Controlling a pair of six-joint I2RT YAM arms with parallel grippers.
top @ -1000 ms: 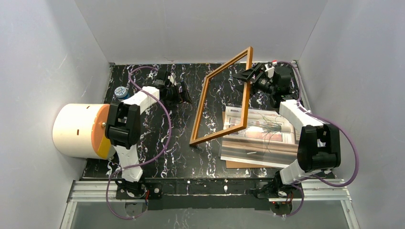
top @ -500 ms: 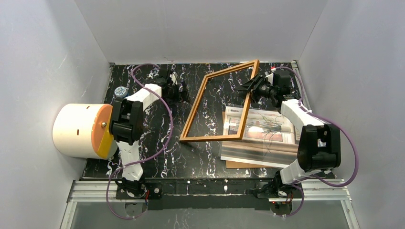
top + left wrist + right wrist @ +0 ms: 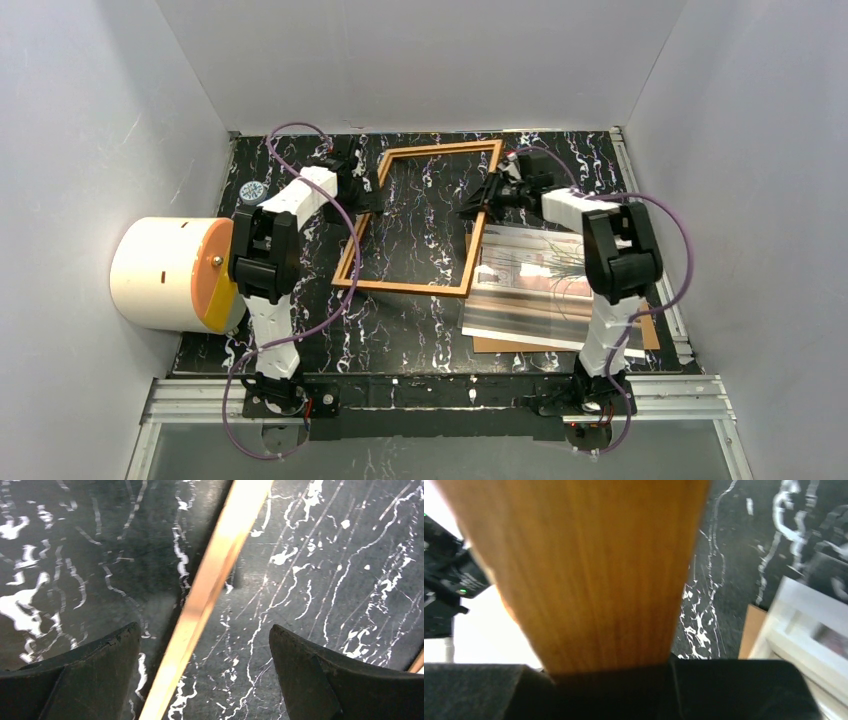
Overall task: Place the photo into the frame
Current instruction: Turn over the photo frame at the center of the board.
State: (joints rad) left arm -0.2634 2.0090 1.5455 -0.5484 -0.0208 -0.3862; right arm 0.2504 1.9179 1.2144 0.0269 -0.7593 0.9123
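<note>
Task barely begun: frame (image 3: 400, 286) empty, its right side held up off the table (image 3: 420, 335), right tool (image 3: 477, 206) clamped on its 3 o'clock rail, left tool (image 3: 362, 190) spread astride the 9 o'clock rail; photo (image 3: 560, 262) lies face-up at the frame's 3 o'clock on a brown board (image 3: 500, 345), not yet inserted.

Black white-veined tabletop (image 3: 420, 330). Right near side: brown backing board (image 3: 510, 346) flat on it, photo (image 3: 540, 262) stacked above. Frame (image 3: 410, 290) at centre; not in full contact.
</note>
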